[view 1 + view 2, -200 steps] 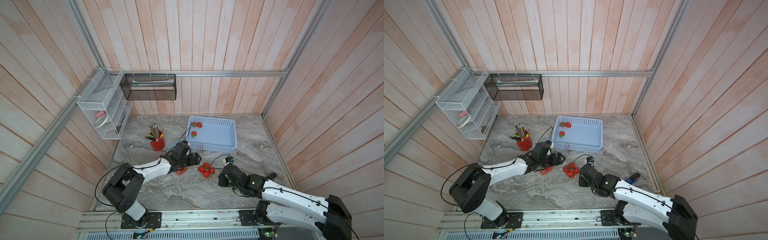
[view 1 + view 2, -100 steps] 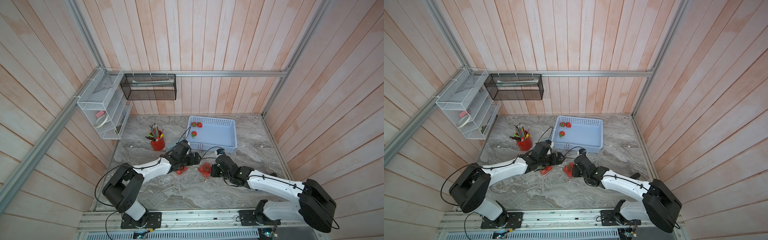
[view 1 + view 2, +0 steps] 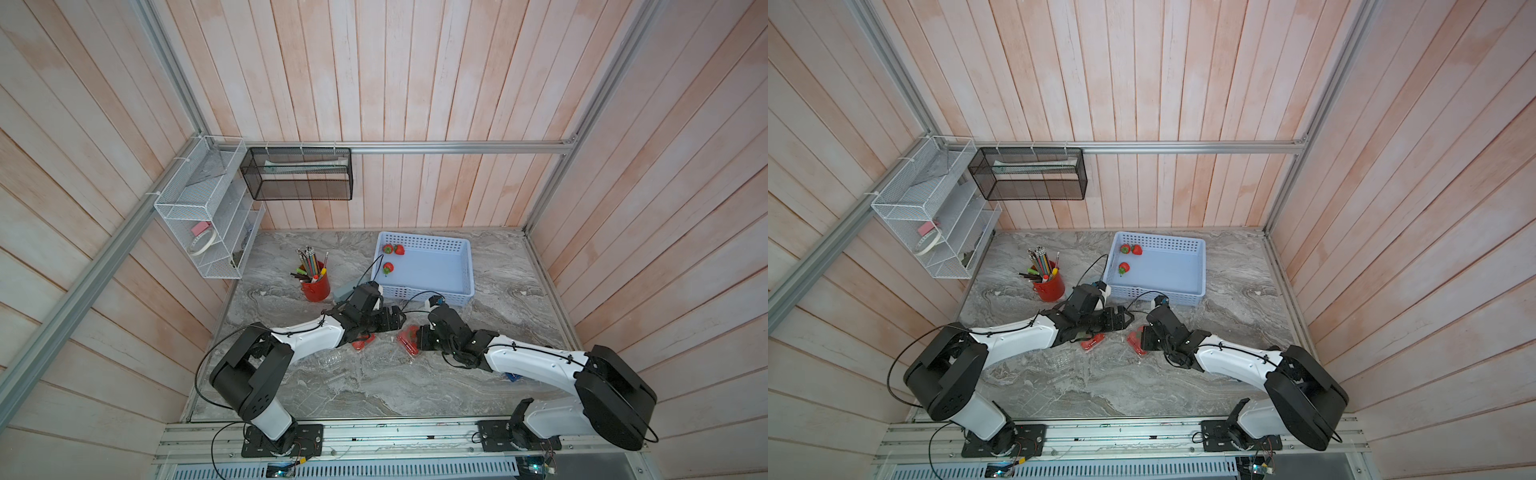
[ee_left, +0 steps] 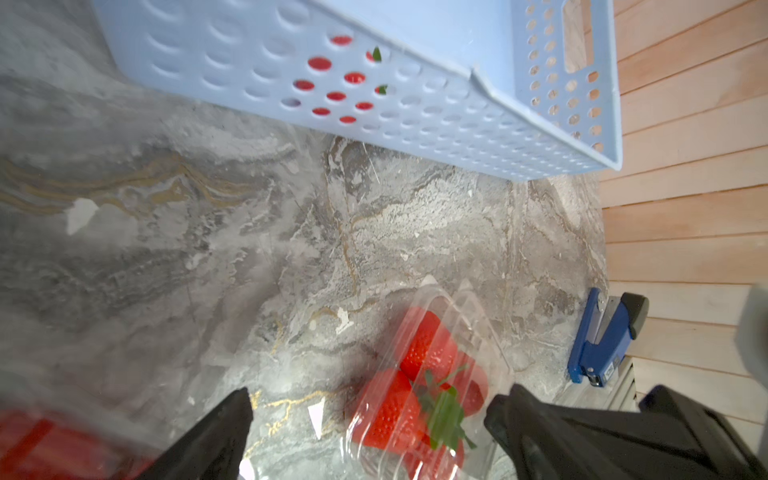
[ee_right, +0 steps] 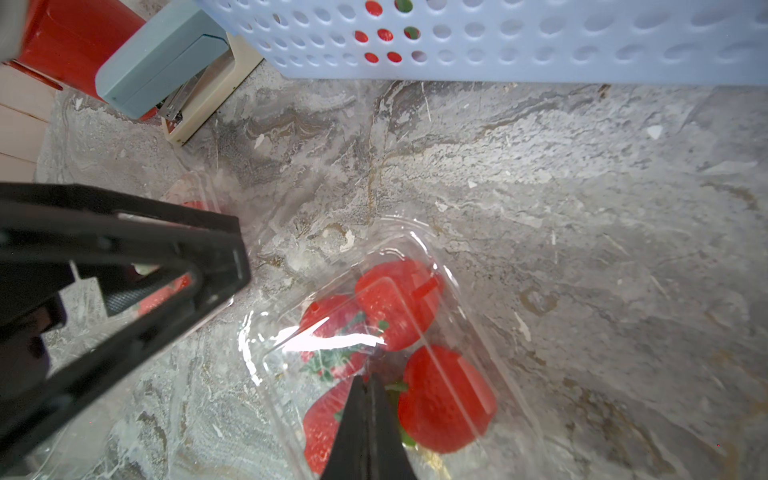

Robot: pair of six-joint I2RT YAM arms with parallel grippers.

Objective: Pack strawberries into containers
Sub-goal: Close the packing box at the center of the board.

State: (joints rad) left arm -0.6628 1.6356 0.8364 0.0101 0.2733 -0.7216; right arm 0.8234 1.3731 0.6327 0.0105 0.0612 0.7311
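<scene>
The filled container (image 5: 399, 299) lies under the right end effector (image 5: 368, 386), tips together, with its long axis near-far. The left end effector (image 3: 392, 320), spread apart, sits just left.

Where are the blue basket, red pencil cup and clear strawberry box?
blue basket (image 3: 432, 272): in a top view, bare floor.
red pencil cup (image 3: 316, 289): in a top view, outer side.
clear strawberry box (image 5: 328, 341): right wrist view, shiny lid.

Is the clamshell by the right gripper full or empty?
Full: four strawberries show through the clear clamshell at the shut right gripper.
</scene>
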